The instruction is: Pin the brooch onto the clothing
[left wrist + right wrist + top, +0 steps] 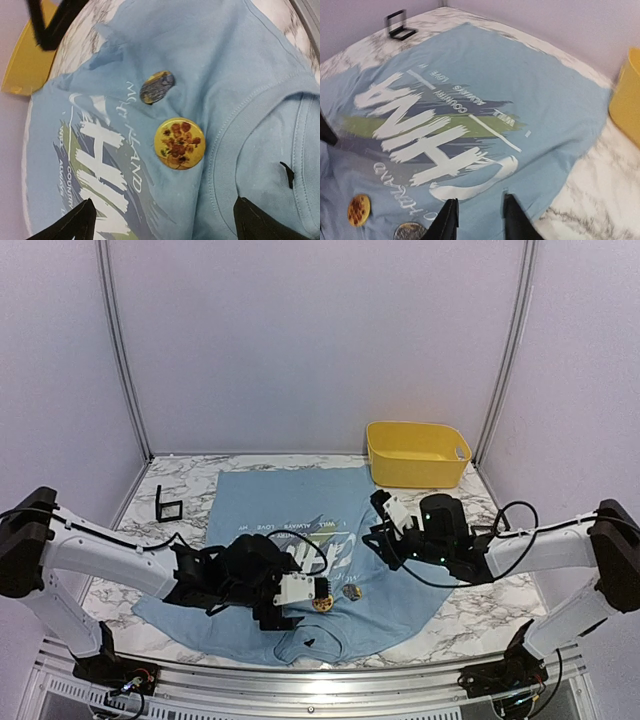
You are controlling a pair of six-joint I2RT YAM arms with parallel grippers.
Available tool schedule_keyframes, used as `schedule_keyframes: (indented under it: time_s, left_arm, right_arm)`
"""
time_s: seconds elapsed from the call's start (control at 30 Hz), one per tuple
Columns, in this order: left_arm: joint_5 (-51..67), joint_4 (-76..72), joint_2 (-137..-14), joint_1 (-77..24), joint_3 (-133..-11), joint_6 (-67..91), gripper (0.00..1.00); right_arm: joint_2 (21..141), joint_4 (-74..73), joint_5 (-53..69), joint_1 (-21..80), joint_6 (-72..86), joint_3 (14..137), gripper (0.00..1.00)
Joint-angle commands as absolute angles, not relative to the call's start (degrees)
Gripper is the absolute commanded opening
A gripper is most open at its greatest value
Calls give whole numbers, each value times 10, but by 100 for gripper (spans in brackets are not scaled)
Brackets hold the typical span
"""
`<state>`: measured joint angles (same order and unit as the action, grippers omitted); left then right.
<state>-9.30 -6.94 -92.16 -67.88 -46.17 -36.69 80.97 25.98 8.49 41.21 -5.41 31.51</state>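
Observation:
The clothing [290,502] is a light blue T-shirt with white "CHINA" lettering, spread flat on the marble table. A round yellow brooch [180,143] with a sunflower picture lies on the shirt [225,75] beside the collar. It also shows in the top view, brooch [322,602], and in the right wrist view, brooch [358,209]. My left gripper [167,225] hovers just short of it, open wide, nothing between its fingers [75,222]. Over the shirt's right side my right gripper [480,220] stands partly open and empty.
A second round brooch [157,87], dark blue and grey, lies on the shirt next to the yellow one. A yellow bin [417,453] stands at the back right. A small black stand [168,506] sits on the table left of the shirt.

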Motion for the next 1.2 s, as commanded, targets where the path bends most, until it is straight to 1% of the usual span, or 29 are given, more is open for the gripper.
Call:
schedule_keyframes:
  time_s: [0.0, 0.03, 0.07, 0.1, 0.17, 0.2, 0.23, 0.37, 0.47, 0.63, 0.73, 0.83, 0.93, 1.0, 1.07, 1.17]
  left_arm:
    - [-54, -15, -888, -575, -513, -181, 99]
    - [-49, -14, -901, -534, -532, -122, 96]
    - [-50, -9, -922, -499, -552, -72, 88]
    - [-53, -2, -948, -473, -575, -42, 80]
    - [-61, 22, -1010, -436, -624, -12, 61]
    - [-67, 32, -1042, -422, -651, -7, 55]
    - [-79, 43, -1074, -410, -688, -5, 51]
    - [-136, 89, -1187, -360, -783, -4, 45]
    - [-169, 128, -1264, -329, -861, -13, 44]
    - [-256, 182, -1367, -313, -1003, -72, 45]
    - [-275, 203, -1415, -300, -1080, -93, 44]
    - [-277, 205, -1436, -294, -1122, -105, 44]
    - [-267, 204, -1435, -294, -1145, -123, 45]
    - [-259, 204, -1416, -294, -1146, -127, 50]
    - [-247, 202, -1378, -294, -1133, -130, 57]
    - [-228, 198, -1281, -294, -1066, -118, 59]
  right_arm:
    - [819, 33, -110, 408, 96, 396, 16]
    - [822, -2, -123, 409, 119, 402, 9]
    - [823, -29, -128, 408, 138, 404, 2]
    - [824, -54, -133, 409, 158, 404, 0]
    - [820, -96, -147, 408, 194, 405, 0]
    - [817, -112, -155, 408, 211, 403, 0]
    - [811, -123, -161, 409, 228, 398, 0]
    - [793, -160, -183, 408, 293, 367, 0]
    - [799, -192, -183, 408, 321, 354, 0]
    - [833, -225, -158, 408, 349, 346, 0]
    - [848, -245, -160, 408, 359, 343, 0]
    - [832, -256, -169, 408, 362, 344, 0]
    - [816, -272, -172, 406, 352, 364, 0]
    - [812, -279, -168, 407, 328, 391, 0]
    - [813, -284, -170, 406, 294, 428, 0]
    - [826, -271, -160, 408, 243, 490, 0]
